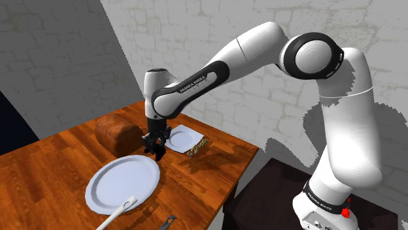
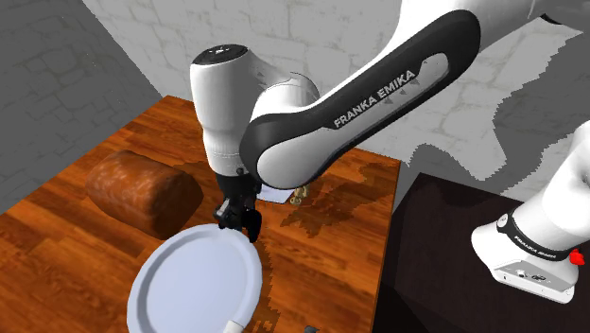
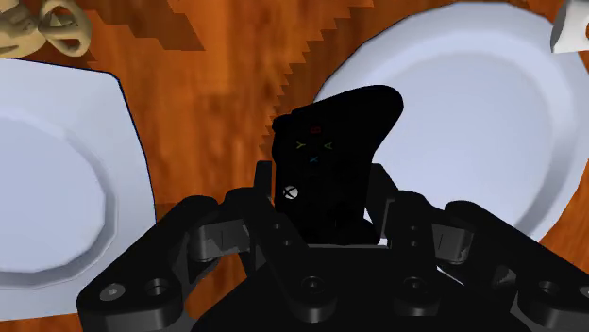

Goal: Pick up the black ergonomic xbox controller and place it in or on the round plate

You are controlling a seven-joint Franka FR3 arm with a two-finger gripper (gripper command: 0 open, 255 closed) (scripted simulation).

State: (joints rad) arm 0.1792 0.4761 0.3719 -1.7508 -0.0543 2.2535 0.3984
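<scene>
In the wrist view, a black Xbox controller [image 3: 332, 156] with small coloured buttons is clasped between my black fingers [image 3: 261, 189], so my gripper [image 3: 321, 196] is shut on it. The controller hangs over the table, one grip reaching over the rim of the round white plate [image 3: 472, 104]. In the shoulder view my gripper [image 1: 155, 149] hovers just above the far edge of the round plate [image 1: 123, 183]. In the second exterior view the gripper [image 2: 239, 216] sits over the plate's [image 2: 194, 284] far rim.
A brown bread loaf [image 1: 118, 134] lies behind the round plate. A square white plate [image 1: 183, 138] and a small tan object [image 1: 196, 150] sit beyond the gripper. A white-handled utensil [image 1: 118, 212] rests on the round plate's near edge, on a wooden table [image 1: 52, 163].
</scene>
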